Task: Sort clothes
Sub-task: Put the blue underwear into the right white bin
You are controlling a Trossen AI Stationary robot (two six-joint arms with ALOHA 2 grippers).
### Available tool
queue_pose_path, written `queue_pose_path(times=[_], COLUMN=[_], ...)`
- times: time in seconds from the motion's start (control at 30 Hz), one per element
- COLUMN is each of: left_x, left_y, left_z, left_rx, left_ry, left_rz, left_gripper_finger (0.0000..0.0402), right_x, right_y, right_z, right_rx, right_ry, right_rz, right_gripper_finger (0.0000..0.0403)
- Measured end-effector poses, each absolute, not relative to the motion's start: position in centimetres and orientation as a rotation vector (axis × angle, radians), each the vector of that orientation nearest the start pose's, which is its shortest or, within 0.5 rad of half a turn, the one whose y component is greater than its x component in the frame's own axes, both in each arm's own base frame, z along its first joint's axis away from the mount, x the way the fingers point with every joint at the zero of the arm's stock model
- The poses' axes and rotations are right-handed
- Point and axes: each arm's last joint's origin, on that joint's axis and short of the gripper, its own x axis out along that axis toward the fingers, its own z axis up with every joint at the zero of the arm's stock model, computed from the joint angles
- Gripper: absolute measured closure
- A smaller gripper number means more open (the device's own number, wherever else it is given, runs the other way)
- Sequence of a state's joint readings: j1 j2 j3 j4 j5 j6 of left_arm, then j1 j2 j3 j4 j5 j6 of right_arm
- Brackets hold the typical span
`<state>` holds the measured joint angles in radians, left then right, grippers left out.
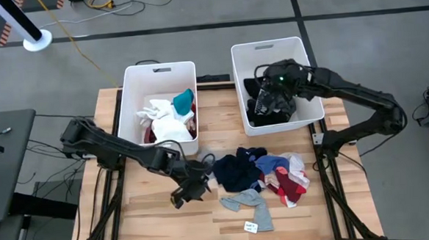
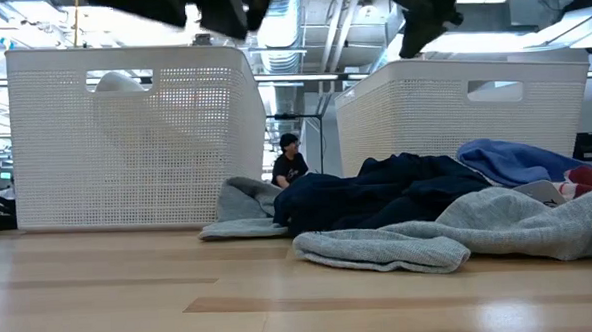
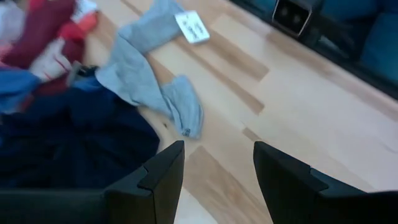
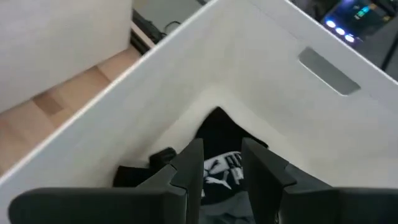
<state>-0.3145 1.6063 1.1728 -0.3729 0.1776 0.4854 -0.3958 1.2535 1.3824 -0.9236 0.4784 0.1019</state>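
Clothes pile on bench, front of bins: navy garment, grey sock with paper tag. My left pincer spread, empty, over bench beside pile. My right pincer spread, empty, above black clothes in right bin. Left bin holds white, teal pieces.

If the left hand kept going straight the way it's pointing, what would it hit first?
Probably the bare wooden tabletop, just short of the grey knit sock. The left hand is open and empty, but depth is unclear.
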Motion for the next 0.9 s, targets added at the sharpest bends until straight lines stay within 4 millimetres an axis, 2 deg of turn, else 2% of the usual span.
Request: queue_pose_path(times=[0.23, 0.4, 0.67, 0.9], left_x=[34.2, 35.4, 37.5, 38.4], left_y=[-11.7, -12.0, -11.5, -11.3], left_z=[21.5, 20.1, 18.3, 15.3], left_rx=[0.505, 0.517, 0.73, 0.774], left_ry=[0.75, 0.724, 0.689, 0.729], left_rz=[-0.665, -0.637, -0.311, -0.344], left_gripper_finger=[0.0214, 0.0214, 0.0214, 0.0214], right_x=[21.0, 21.5, 22.4, 22.6], right_y=[-11.1, -10.1, -6.8, -3.1], right_z=[37.2, 37.1, 36.8, 36.4], right_rx=[0.082, 0.074, 0.064, 0.081], right_ry=[0.844, 0.855, 0.876, 0.911], right_rz=[-0.901, -0.856, -0.745, -0.65], right_gripper_finger=[0.028, 0.028, 0.028, 0.028])
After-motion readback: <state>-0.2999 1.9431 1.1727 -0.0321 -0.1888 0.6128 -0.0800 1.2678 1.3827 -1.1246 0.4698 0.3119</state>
